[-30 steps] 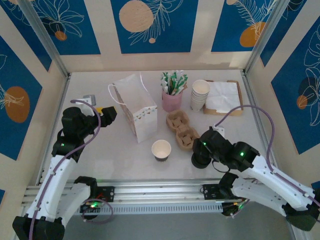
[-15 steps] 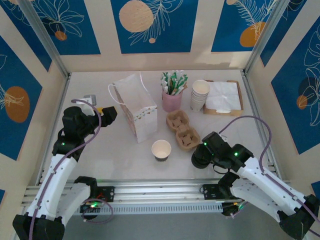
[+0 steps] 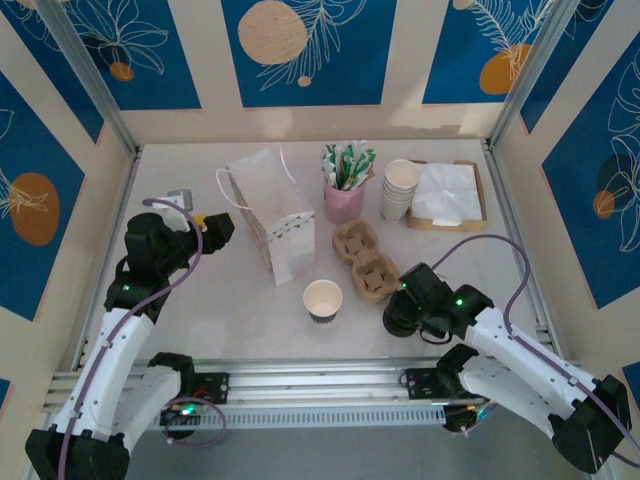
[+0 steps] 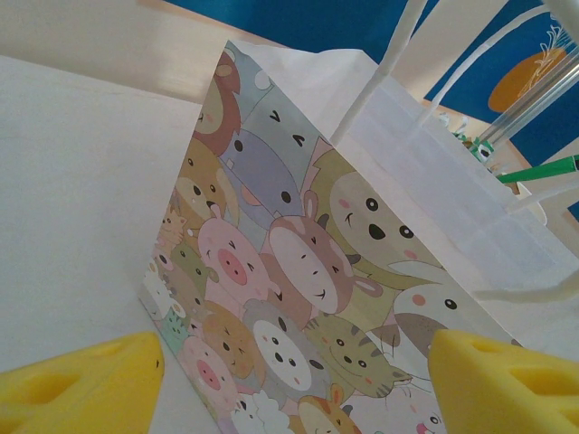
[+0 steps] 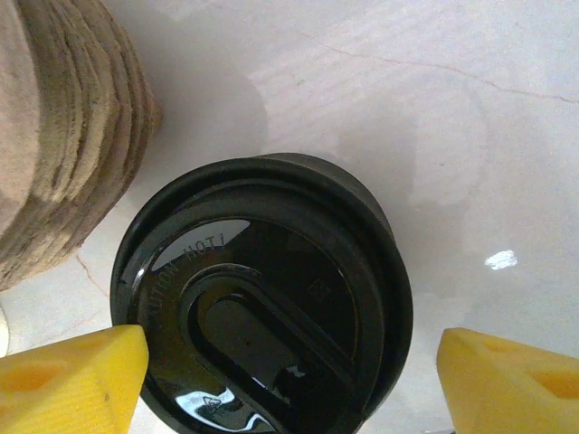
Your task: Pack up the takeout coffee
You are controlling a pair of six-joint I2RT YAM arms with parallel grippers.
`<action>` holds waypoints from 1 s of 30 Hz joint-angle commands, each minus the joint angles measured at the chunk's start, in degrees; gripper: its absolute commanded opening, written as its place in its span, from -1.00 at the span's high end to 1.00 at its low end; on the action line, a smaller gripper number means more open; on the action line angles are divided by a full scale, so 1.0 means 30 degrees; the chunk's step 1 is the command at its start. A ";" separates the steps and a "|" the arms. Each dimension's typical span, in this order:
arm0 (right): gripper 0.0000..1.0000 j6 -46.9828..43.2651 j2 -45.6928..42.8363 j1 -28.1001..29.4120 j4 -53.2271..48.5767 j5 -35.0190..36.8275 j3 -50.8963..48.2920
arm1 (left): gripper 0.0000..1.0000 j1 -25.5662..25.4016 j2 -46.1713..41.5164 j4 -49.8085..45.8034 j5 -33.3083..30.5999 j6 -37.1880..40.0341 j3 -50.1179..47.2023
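Risk first: right tool (image 5: 289, 353) wide open, straddling black sip lid (image 5: 262, 271) but off-centre imo, one finger at rim, other well apart. Close like that and lid probably skids into cup carrier (image 5: 63, 136) just beside. Can't tell if single lid or stack, so extras might lift too. Coffee cup (image 3: 322, 298): pale paper, upright, no lid on, middle of counter's (image 3: 230, 310) near edge, in front of paper bag (image 3: 275, 225). Left tool (image 4: 294, 353) open, empty, facing bag.
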 commanded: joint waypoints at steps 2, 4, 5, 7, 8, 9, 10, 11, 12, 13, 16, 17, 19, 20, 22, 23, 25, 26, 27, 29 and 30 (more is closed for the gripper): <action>-0.64 -0.0018 0.0338 -0.0063 -0.0198 -0.0365 0.0600 | -0.54 -0.0048 -0.0102 0.0015 -0.0042 0.0172 -0.0170; -0.64 -0.0116 0.0420 -0.0063 -0.0089 -0.0536 0.0675 | -0.54 -0.0053 -0.0099 0.0015 -0.0041 0.0179 -0.0138; -0.64 -0.0132 0.0420 -0.0063 -0.0081 -0.0600 0.0750 | -0.54 -0.0040 -0.0097 0.0013 -0.0043 0.0177 -0.0157; -0.64 -0.0259 0.0468 -0.0037 -0.0151 -0.0749 0.0992 | -0.54 -0.0055 -0.0098 0.0011 -0.0078 0.0206 -0.0129; -0.65 -0.0264 0.0446 -0.0035 -0.0266 -0.0723 0.1115 | -0.54 -0.0055 -0.0104 0.0010 -0.0074 0.0201 -0.0143; -0.64 -0.0249 0.0428 -0.0012 -0.0435 -0.0653 0.1274 | -0.54 -0.0032 -0.0107 0.0002 -0.0070 0.0223 -0.0157; -0.64 -0.0263 0.0408 0.0010 -0.0609 -0.0608 0.1434 | -0.54 -0.0055 -0.0106 -0.0005 -0.0070 0.0202 -0.0141; -0.63 -0.0264 0.0410 0.0045 -0.0728 -0.0571 0.1565 | -0.54 -0.0055 -0.0107 0.0028 -0.0085 0.0203 -0.0150; -0.61 -0.0257 0.0373 0.0097 -0.0859 -0.0428 0.1709 | -0.54 -0.0055 -0.0107 0.0011 -0.0099 0.0202 -0.0162; -0.61 -0.0263 0.0382 0.0166 -0.0929 -0.0278 0.1754 | -0.54 -0.0055 -0.0099 0.0009 -0.0100 0.0207 -0.0150; -0.61 -0.0293 0.0469 0.0307 -0.0701 0.0139 0.1541 | -0.54 -0.0055 -0.0107 0.0007 -0.0071 0.0209 -0.0137; -0.61 -0.0308 0.0564 0.0318 -0.0631 0.0165 0.1464 | -0.54 -0.0044 -0.0107 -0.0013 -0.0092 0.0209 -0.0148; -0.61 -0.0400 0.0869 0.0333 -0.0551 0.0217 0.1495 | -0.54 -0.0052 -0.0092 0.0012 -0.0129 0.0238 -0.0170; -0.62 -0.0431 0.1048 0.0347 -0.0578 0.0281 0.1532 | -0.54 -0.0055 -0.0092 0.0000 -0.0129 0.0247 -0.0166; -0.62 -0.0516 0.1390 0.0433 -0.0594 0.0361 0.1633 | -0.54 -0.0040 -0.0063 0.0001 -0.0056 0.0201 -0.0163; -0.63 -0.0570 0.1545 0.0489 -0.0565 0.0356 0.1697 | -0.54 -0.0053 -0.0058 0.0014 -0.0041 0.0209 -0.0142; -0.63 -0.0701 0.1830 0.0578 -0.0408 0.0388 0.1679 | -0.54 -0.0049 -0.0078 0.0012 -0.0114 0.0255 -0.0155; -0.63 -0.0732 0.1960 0.0581 -0.0347 0.0395 0.1682 | -0.54 -0.0055 -0.0078 0.0001 -0.0130 0.0231 -0.0169; -0.62 -0.0733 0.2090 0.0611 -0.0316 0.0476 0.1706 | -0.54 -0.0055 -0.0078 -0.0034 -0.0109 0.0232 -0.0155; -0.62 -0.0704 0.2298 0.0662 -0.0345 0.0588 0.1798 | -0.54 -0.0054 -0.0049 -0.0004 -0.0100 0.0217 -0.0169; -0.62 -0.0654 0.2389 0.0695 -0.0345 0.0622 0.1860 | -0.54 -0.0054 -0.0049 0.0013 -0.0122 0.0231 -0.0168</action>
